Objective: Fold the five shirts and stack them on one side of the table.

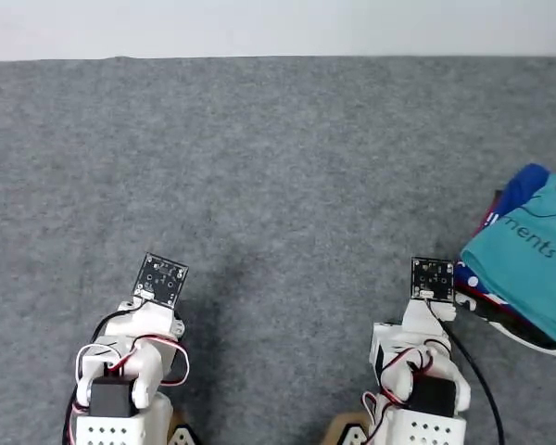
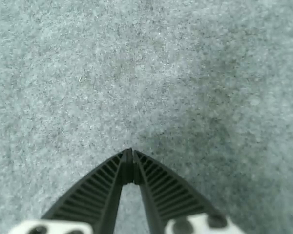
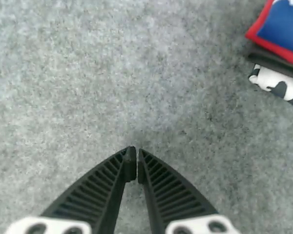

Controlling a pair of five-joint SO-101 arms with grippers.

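We take the stack of shirts (image 1: 528, 264) as our marker. It lies folded on the grey mat (image 1: 278, 158), with a teal shirt (image 1: 537, 269) on top and a blue shirt (image 1: 524, 185) showing from beneath it at the far end. In the right wrist view we see the stack's near corner: the blue shirt has a red edge, and a black-and-white patterned layer (image 3: 276, 85) lies lowest, flat on the mat.

The right arm (image 1: 422, 375) stands just beside the stack, on the side facing the other arm. We find the right gripper (image 3: 136, 165) clenched, its two ribbed fingers meeting at the tips with nothing between them. It points at bare mat near the stack's corner but apart from it, touching no cloth.

The left arm (image 1: 130, 375) stands well apart from the stack, beyond the right arm. The left gripper (image 2: 132, 168) is likewise clenched on nothing, tips together over bare mat.
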